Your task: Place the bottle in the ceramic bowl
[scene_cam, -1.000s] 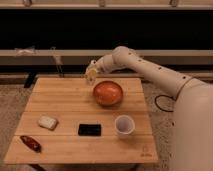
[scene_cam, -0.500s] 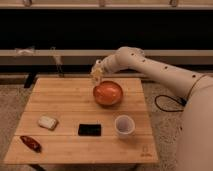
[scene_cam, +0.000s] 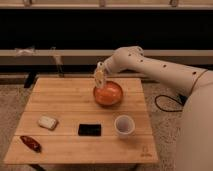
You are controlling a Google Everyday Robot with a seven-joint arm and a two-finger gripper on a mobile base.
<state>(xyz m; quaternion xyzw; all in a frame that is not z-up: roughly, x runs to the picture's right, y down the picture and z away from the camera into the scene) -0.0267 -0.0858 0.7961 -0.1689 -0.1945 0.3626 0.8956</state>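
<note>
**A:** Bottle (scene_cam: 99,80), where is it?
**B:** In the air, roughly upright, over the left rim of the ceramic bowl (scene_cam: 110,96).
**A:** And the gripper (scene_cam: 101,69)?
**B:** Above that rim too, fingers clamped on the bottle (the arm (scene_cam: 160,70) reaches in from the right).
**A:** What else is on the table (scene_cam: 60,95)?
**B:** A white cup (scene_cam: 123,125) in front of the bowl, a black flat object (scene_cam: 89,129) left of it, a pale block (scene_cam: 48,122) and a red item (scene_cam: 31,143) near the front-left corner.

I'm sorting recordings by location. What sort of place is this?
Probably an indoor robot test room: wooden table on speckled carpet, loose cable, gripper holding the bottle over the ceramic bowl.
</note>
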